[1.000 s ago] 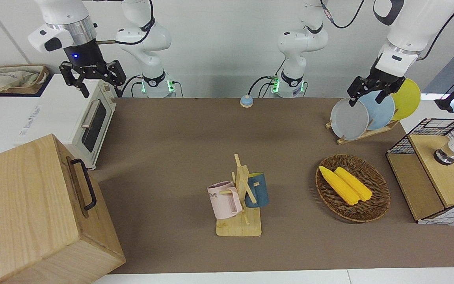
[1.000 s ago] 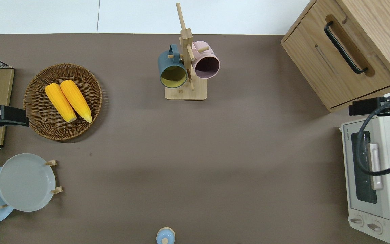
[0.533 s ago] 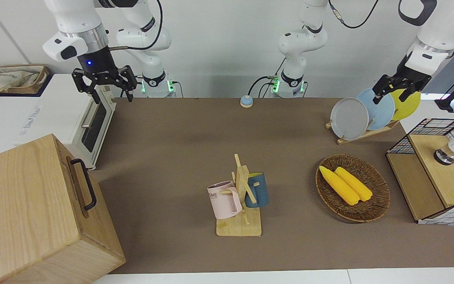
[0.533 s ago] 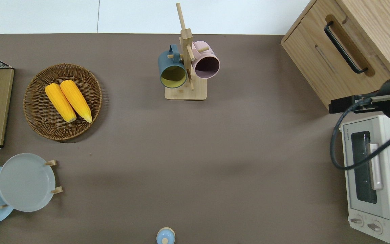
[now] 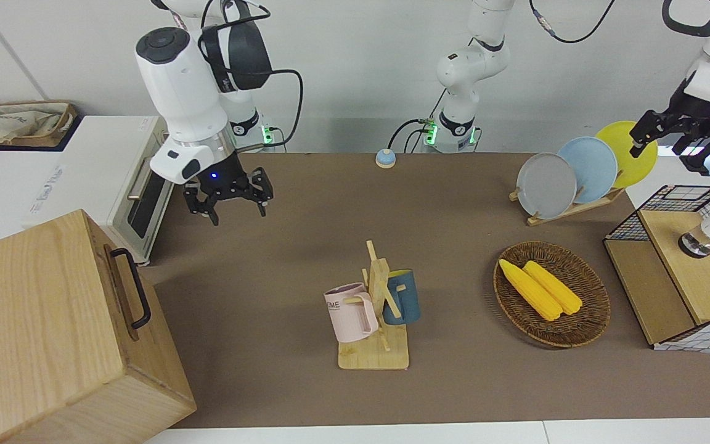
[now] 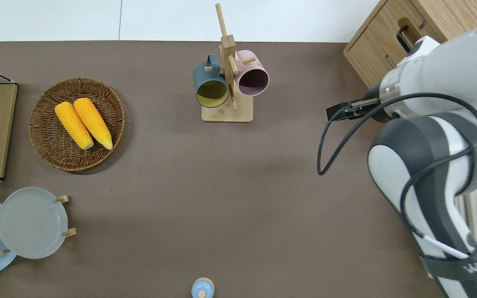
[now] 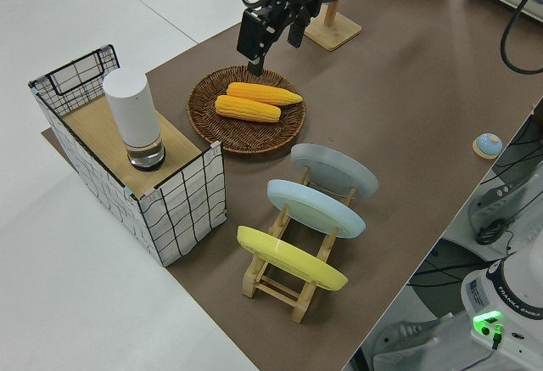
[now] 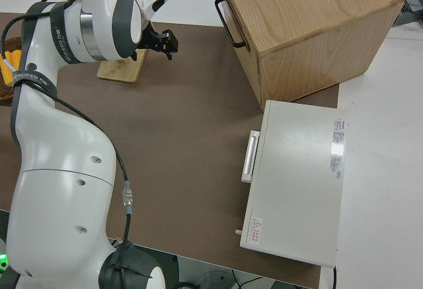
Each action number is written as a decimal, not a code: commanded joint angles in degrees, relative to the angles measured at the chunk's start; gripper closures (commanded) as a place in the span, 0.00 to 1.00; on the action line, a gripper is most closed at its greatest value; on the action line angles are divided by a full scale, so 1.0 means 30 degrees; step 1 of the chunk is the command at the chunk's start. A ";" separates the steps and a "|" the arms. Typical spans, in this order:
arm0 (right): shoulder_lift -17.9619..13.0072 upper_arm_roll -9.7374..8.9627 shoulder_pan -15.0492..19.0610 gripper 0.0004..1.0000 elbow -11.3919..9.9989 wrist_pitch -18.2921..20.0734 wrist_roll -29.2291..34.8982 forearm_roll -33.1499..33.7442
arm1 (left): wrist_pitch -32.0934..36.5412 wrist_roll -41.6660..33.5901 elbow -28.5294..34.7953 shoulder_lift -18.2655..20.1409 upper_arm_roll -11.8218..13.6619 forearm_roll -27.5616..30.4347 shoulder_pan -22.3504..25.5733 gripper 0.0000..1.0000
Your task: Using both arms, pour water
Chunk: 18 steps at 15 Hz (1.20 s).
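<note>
1. right gripper (image 5: 229, 200) up in the air over bare brown table (image 6: 222, 186), toward the right arm's end, between the wooden cabinet (image 5: 53, 333) and the mug stand (image 6: 227, 74); fingers spread wide, holding nothing.
2. left gripper (image 5: 663, 126) raised high at the left arm's end, out of the overhead view; fingers apart, empty.
3. on the mug stand, 2 mugs: a pink mug (image 5: 349, 311) and a dark blue mug (image 5: 403, 296), hung on pegs either side of the post.
4. toward the left arm's end, a wicker basket (image 6: 39, 124) with 2 corn cobs (image 6: 83, 123) lying side by side in it.
5. nearer to the robots than the basket, a plate rack (image 5: 567, 209) with 3 plates upright: grey, light blue, yellow.
6. white toaster oven (image 8: 297, 176) beside the wooden cabinet, door shut.
7. small blue bell (image 5: 384, 158) at the table edge nearest the robots.
</note>
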<state>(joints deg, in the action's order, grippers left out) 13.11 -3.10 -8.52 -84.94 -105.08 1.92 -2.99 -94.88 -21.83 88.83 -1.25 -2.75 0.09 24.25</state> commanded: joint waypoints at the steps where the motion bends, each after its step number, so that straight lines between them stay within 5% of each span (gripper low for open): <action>1: 0.0988 0.0065 -0.0614 0.02 0.0100 -0.1649 -0.0231 -0.0321 | -0.0715 -0.3610 -0.0136 -0.0520 -0.0110 0.0612 0.2284 0.00; 7: 0.2891 0.0065 -0.2108 0.02 0.0275 -0.5458 -0.0231 -0.0263 | -0.2645 -0.7191 0.0010 -0.1252 0.0298 0.2219 0.4631 0.00; 12: 0.3626 0.0065 -0.2755 0.02 0.0364 -0.7187 -0.0436 -0.0117 | -0.5046 -0.7927 0.0302 -0.1896 0.0973 0.4301 0.4751 0.00; 18: 0.5148 0.0036 -0.3019 0.02 0.0713 -1.0673 -0.2190 0.0060 | -0.8679 -0.7752 0.1210 -0.2366 0.0974 0.6968 0.4517 0.00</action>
<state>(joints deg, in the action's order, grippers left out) 25.30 -3.14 -17.10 -84.80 -132.51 -0.12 -2.93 -116.15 -44.40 90.51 -8.41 -0.05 17.66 38.46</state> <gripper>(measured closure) 0.018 0.000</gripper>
